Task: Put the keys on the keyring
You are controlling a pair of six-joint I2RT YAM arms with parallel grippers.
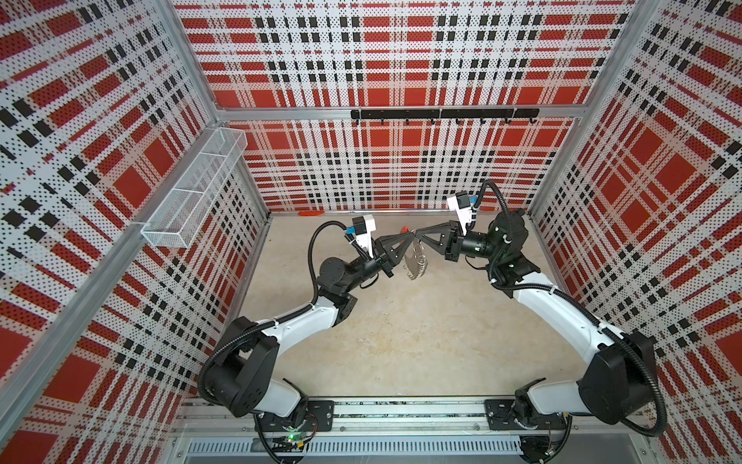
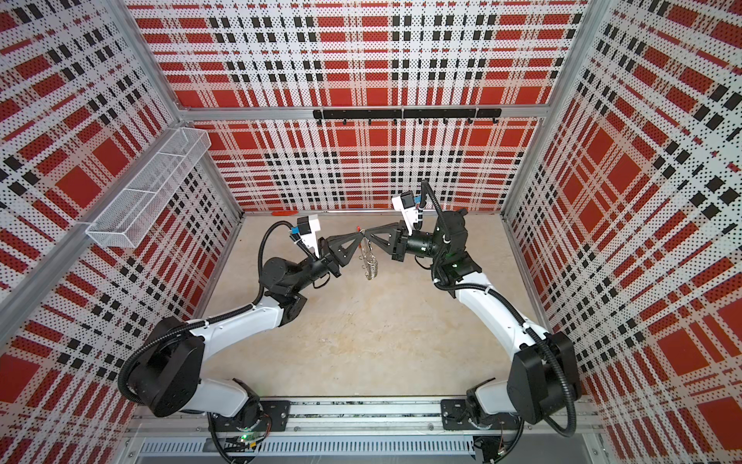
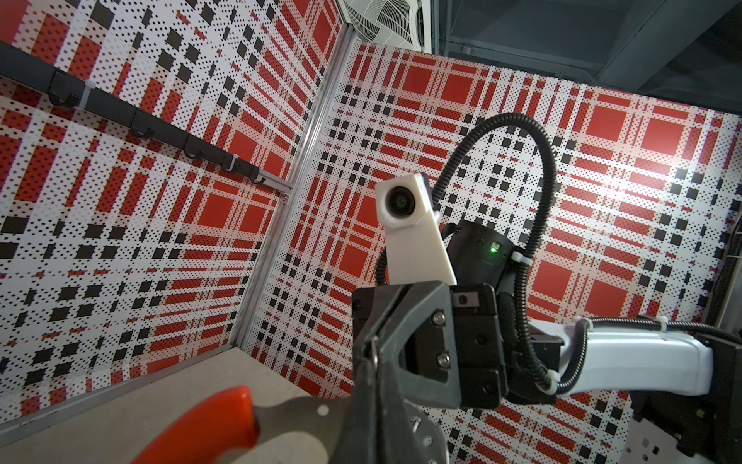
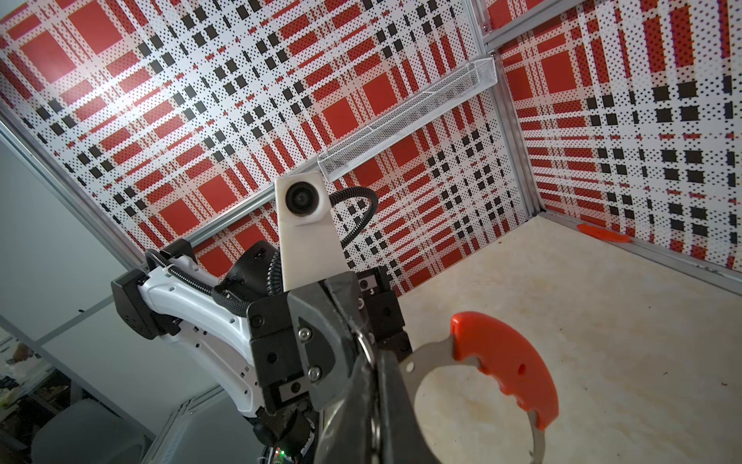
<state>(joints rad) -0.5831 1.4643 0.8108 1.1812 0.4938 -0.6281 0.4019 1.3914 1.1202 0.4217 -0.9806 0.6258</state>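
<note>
The keyring [image 1: 415,263] hangs above the desk [image 1: 401,341], its grey band pinched beside the red segment by the left hand [image 1: 412,238]. The right hand [image 1: 418,236], tip to tip with it, is pressed together on the ringed rim. A mesh wall basket [image 1: 192,193] hangs well apart.

Beige mottled tabletop [image 1: 401,341]; small orange piece [image 1: 311,213] lying at far edge, against back wall.

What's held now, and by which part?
The keyring, midair: left pincer grips its grey band by the red segment; right pincer shut there too, exact contact unclear.
</note>
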